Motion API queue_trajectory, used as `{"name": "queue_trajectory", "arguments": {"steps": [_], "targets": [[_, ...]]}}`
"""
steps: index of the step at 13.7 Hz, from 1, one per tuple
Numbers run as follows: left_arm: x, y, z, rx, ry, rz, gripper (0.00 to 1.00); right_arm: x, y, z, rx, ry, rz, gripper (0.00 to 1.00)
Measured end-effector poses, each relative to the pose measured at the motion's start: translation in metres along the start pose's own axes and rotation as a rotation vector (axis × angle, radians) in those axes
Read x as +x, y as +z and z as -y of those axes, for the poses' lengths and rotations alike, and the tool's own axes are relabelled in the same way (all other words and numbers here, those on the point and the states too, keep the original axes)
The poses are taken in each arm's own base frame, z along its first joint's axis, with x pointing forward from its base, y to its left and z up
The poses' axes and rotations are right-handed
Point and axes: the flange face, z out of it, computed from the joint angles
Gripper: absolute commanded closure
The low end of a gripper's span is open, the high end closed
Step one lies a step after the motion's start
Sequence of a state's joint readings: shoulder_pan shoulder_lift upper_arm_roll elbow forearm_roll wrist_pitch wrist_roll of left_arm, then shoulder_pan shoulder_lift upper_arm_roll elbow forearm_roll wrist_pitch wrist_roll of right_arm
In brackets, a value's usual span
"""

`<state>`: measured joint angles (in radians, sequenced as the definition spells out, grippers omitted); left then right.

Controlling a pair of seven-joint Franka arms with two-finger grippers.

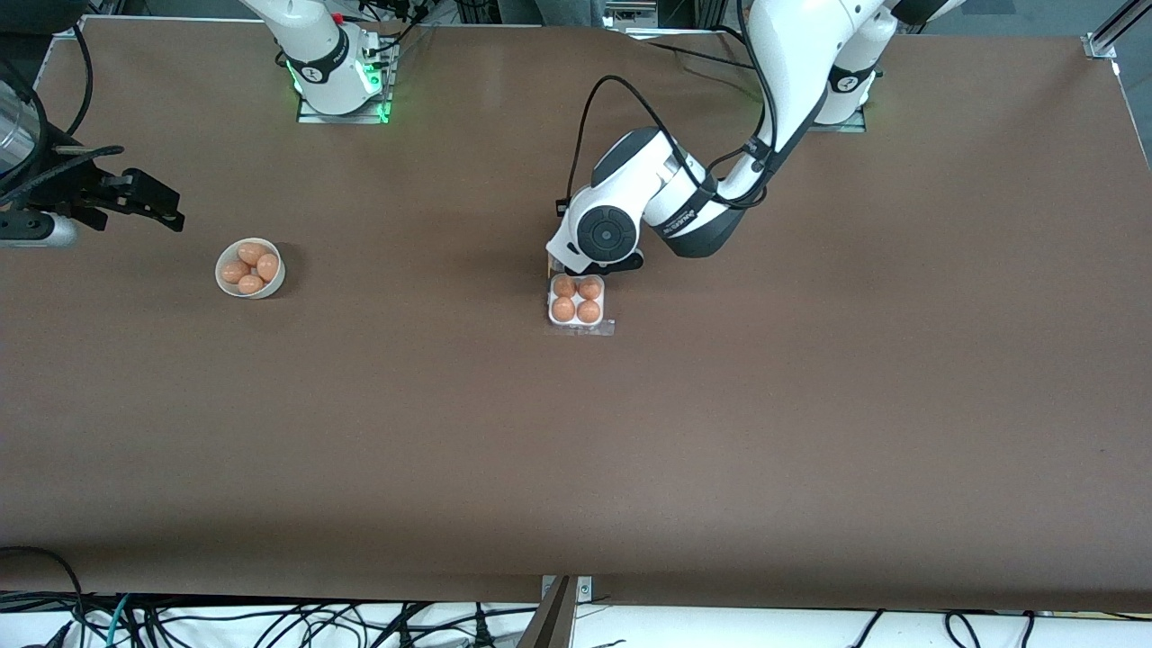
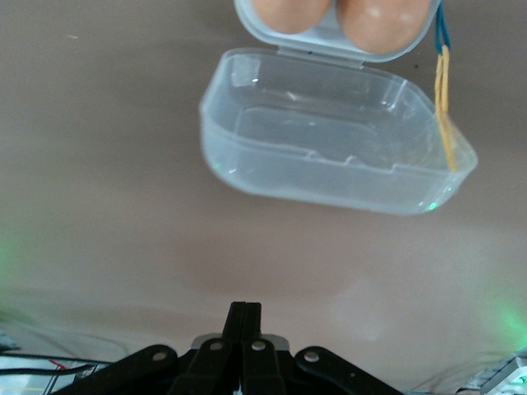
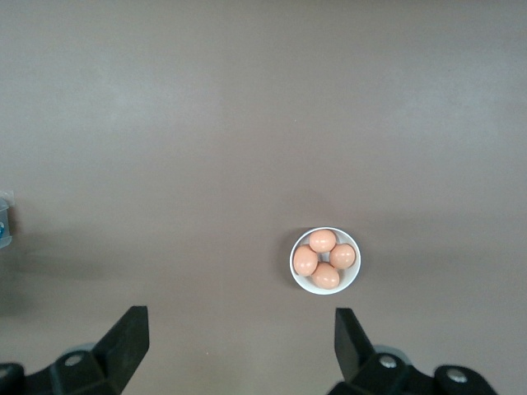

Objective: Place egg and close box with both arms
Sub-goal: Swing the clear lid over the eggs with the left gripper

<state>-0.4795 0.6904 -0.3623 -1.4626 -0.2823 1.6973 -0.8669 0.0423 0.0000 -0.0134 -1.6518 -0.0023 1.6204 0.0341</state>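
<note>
Eggs (image 1: 576, 300) fill the box (image 1: 577, 321), lid (image 2: 329, 144) open; left tool (image 2: 244, 317) pinched empty beside it; right tool (image 3: 239, 333) wide above the table (image 1: 720, 432).

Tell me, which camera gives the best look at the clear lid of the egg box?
The left wrist view: the lid fills it, hanging open from the box, with the shut left claw near it. The front view shows the box small, its lid hardly visible. The right wrist view does not clearly show it.
</note>
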Motion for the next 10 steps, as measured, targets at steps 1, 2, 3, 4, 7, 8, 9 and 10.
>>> {"name": "queue_trajectory", "arguments": {"steps": [1, 2, 3, 4, 7, 8, 9, 10], "targets": [[0.002, 0.002, -0.002, -0.005, -0.008, -0.003, 0.96, 0.0, 0.002, -0.001, 0.0, 0.001, 0.003, 0.0], [0.003, 0.003, -0.002, -0.007, -0.014, -0.004, 0.96, 0.0, 0.004, -0.002, 0.0, 0.004, 0.006, 0.0], [0.004, 0.003, -0.002, -0.009, -0.017, -0.005, 0.96, 0.0, 0.005, -0.004, 0.0, 0.007, 0.008, 0.0], [0.005, 0.003, -0.003, -0.016, -0.018, -0.01, 0.96, 0.0, 0.005, -0.004, 0.0, 0.007, 0.008, 0.0], [0.008, 0.004, -0.004, -0.025, -0.024, -0.019, 0.96, 0.001, 0.007, 0.0, 0.0, -0.001, 0.011, 0.0], [0.01, 0.003, -0.003, -0.028, -0.027, -0.022, 0.96, 0.001, 0.008, 0.002, 0.0, -0.003, 0.012, 0.0], [0.013, 0.002, -0.003, -0.035, -0.03, -0.029, 0.96, 0.002, 0.009, 0.002, -0.001, -0.005, 0.014, 0.0], [0.016, 0.0, -0.003, -0.047, -0.035, -0.04, 0.96, 0.002, 0.01, 0.003, -0.001, -0.005, 0.015, 0.0]]}}
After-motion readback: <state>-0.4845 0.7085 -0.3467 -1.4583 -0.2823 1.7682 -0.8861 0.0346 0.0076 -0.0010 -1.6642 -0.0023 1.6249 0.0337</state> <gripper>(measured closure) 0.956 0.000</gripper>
